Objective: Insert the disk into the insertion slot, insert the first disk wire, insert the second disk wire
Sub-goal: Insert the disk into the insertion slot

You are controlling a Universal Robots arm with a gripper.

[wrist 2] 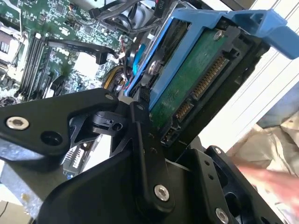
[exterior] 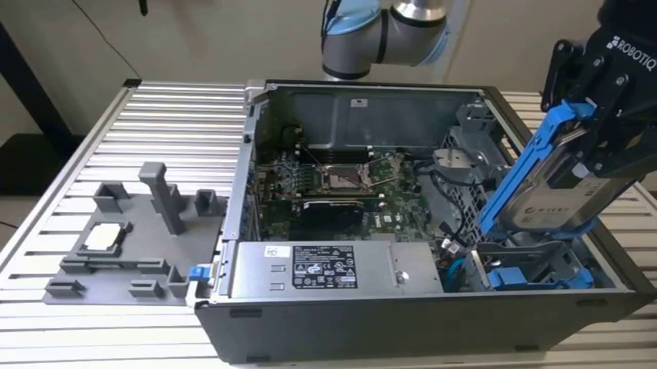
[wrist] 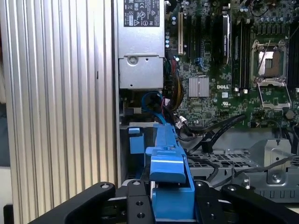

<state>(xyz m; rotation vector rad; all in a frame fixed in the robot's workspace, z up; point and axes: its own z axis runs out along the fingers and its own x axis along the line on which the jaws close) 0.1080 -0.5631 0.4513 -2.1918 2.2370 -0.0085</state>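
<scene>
While gripping the disk in the closed pincer, holds it tilted just above the insertion slot of the open computer case on the counter.

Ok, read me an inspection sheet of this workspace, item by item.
Surface: slatted metal table, bearing an open computer case.
Job's things: the disk tilted above the insertion slot, not in.
Clutter: grey fixture block at the exterior view's left.
Grippers: gripper shut on the disk.
Cables: black cables lying inside the case.
Surroundings: arm base behind the case.
</scene>
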